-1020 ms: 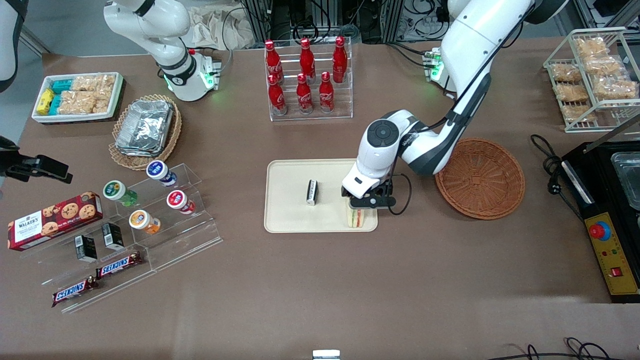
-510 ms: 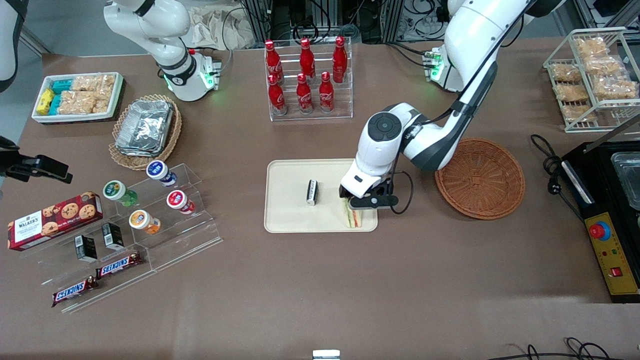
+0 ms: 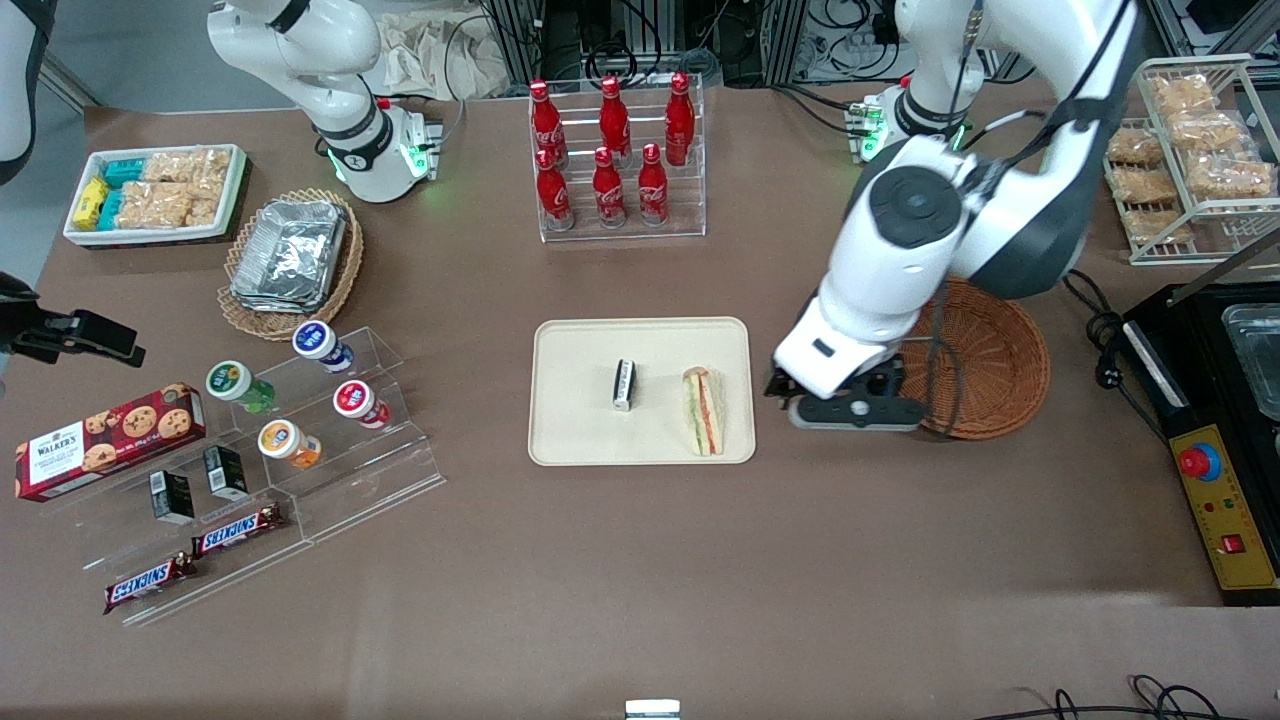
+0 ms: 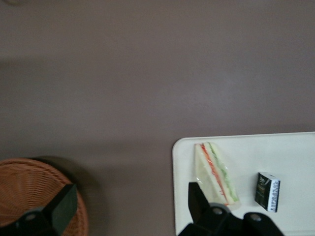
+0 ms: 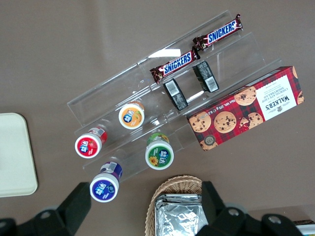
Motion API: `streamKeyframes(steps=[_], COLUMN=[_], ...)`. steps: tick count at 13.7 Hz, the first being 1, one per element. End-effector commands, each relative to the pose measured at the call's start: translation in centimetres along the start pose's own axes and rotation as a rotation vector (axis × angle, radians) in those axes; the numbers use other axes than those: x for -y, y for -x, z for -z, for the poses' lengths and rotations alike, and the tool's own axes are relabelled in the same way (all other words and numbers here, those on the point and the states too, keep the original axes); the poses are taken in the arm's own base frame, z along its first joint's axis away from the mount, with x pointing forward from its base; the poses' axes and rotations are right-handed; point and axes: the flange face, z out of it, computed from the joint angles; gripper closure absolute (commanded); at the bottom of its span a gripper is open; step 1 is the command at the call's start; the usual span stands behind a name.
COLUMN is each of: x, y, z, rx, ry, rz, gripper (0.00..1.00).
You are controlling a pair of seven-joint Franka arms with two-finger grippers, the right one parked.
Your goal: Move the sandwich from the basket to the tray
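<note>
The wrapped sandwich [image 3: 703, 411] [image 4: 216, 172] lies flat on the beige tray [image 3: 575, 425] [image 4: 290, 147], along the tray edge nearest the basket, with its green and red filling showing. The reddish-brown wicker basket [image 3: 990, 350] [image 4: 24, 187] holds nothing that I can see and is partly covered by the arm. My gripper [image 3: 842, 397] [image 4: 130, 206] hangs open and empty high above the bare table strip between tray and basket.
A small black-and-white packet [image 3: 624, 384] [image 4: 267, 191] lies mid-tray. A rack of red bottles [image 3: 615, 150] stands farther from the camera than the tray. A black appliance [image 3: 1220, 400] and a wire snack rack [image 3: 1190, 150] sit at the working arm's end, an acrylic stand [image 3: 330, 430] toward the parked arm's.
The gripper let go of the sandwich, which stayed on the tray. The arm then rose and swung toward the basket.
</note>
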Motion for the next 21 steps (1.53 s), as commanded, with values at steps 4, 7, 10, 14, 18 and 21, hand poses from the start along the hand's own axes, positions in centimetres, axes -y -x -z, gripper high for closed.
streamKeyframes(steps=[4, 7, 10, 14, 18, 21], x=[10.2, 15.0, 20.1, 25.1, 28.1, 29.0], y=[-2.4, -1.6, -0.8, 1.1, 0.1, 0.1], z=[8.2, 9.9, 9.8, 8.9, 9.2, 8.9], rx=[0.033, 0.061, 0.093, 0.045, 0.034, 0.038], ry=[-0.052, -0.038, 0.073, 0.142, 0.152, 0.127], rz=[-0.064, -0.032, 0.068, 0.080, 0.075, 0.078], gripper=[0.00, 0.00, 0.00, 0.00, 0.00, 0.00])
